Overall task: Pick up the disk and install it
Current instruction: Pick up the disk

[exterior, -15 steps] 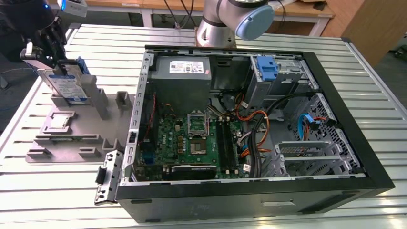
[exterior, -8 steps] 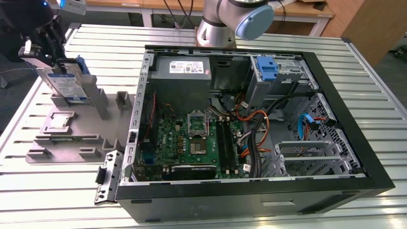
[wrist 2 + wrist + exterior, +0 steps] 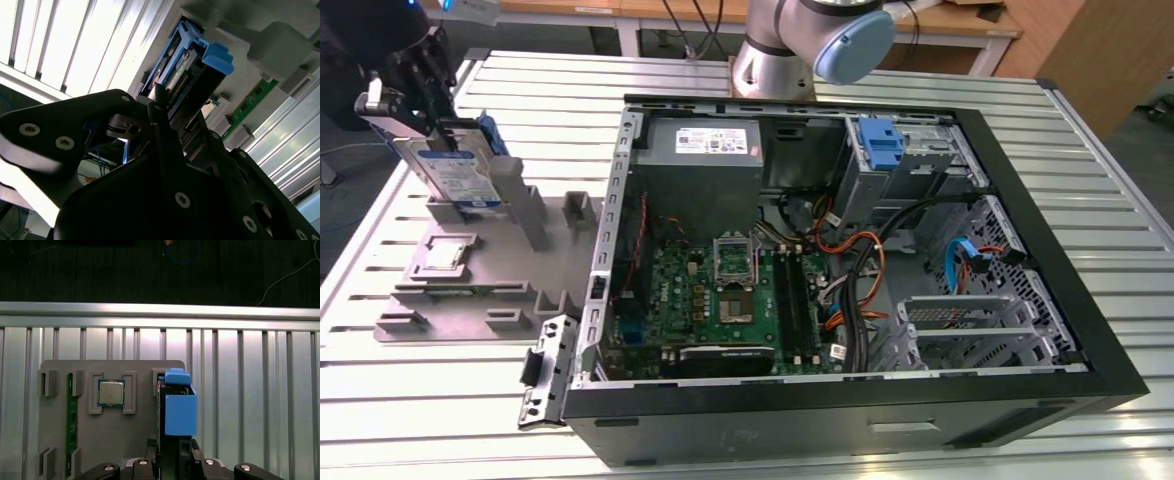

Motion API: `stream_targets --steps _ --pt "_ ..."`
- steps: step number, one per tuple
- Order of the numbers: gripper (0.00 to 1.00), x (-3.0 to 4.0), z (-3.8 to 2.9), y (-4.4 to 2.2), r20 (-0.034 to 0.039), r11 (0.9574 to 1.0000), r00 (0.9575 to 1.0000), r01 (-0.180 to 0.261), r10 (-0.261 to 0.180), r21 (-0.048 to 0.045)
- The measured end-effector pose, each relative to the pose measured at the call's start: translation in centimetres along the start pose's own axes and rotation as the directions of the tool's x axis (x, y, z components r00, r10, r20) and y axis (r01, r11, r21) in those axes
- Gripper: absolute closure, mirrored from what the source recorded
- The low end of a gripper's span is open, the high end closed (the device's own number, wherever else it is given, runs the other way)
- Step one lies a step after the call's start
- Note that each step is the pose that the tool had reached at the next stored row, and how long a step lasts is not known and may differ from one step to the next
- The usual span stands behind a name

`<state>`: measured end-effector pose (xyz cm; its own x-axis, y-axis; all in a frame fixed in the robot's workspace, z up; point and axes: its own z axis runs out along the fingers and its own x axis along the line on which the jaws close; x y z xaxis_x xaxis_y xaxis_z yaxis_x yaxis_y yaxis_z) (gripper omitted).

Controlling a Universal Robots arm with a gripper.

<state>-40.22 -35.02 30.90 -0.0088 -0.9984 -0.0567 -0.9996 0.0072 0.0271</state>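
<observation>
**Disk held upright in the parts holder, beside the computer case**

The disk [image 3: 451, 170], a silver-grey drive in a blue plastic carrier, stands on edge at the far corner of a grey parts holder [image 3: 467, 300], near the table's [image 3: 400, 400] edge on the exterior view's left. The gripper [image 3: 434, 135] meets it from above, with its black fingers [image 3: 150, 462] clamped on the drive's upper end. The lower end is still in its slot in the holder.

In the first wrist view the carrier's blue end faces the camera, and the disk [image 3: 179, 412] rises from the holder [image 3: 135, 440] just beside a square processor chip [image 3: 110, 392]. A green memory stick [image 3: 71, 425] lies in a slot further along. The second wrist view shows the disk [image 3: 192, 70] beyond the gripper's [image 3: 165, 100] dark body.

Well apart from the disk, the computer case [image 3: 1067, 330] lies on its side at the table's middle, its interior exposed. Inside are a green motherboard [image 3: 720, 300], a grey power supply [image 3: 700, 140] and a blue bracket [image 3: 881, 145] on the metal bay. The arm's base [image 3: 781, 50] stands at the table's far edge.
</observation>
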Motion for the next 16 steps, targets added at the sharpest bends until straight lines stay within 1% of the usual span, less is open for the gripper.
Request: stream_targets --steps 5,8,11,16 --pt "0.65 0.0 -0.01 0.0 0.0 1.0 1.0 0.0 0.0 -0.0004" --pt "0.65 -0.02 -0.3 0.01 -0.0001 1.0 1.0 0.0 0.0 -0.0007" --pt "0.65 -0.04 -0.79 0.01 -0.0001 1.0 1.0 0.0 0.0 -0.0005" --pt "0.65 -0.05 -0.86 0.02 0.0001 1.0 1.0 0.0 0.0 -0.0004"
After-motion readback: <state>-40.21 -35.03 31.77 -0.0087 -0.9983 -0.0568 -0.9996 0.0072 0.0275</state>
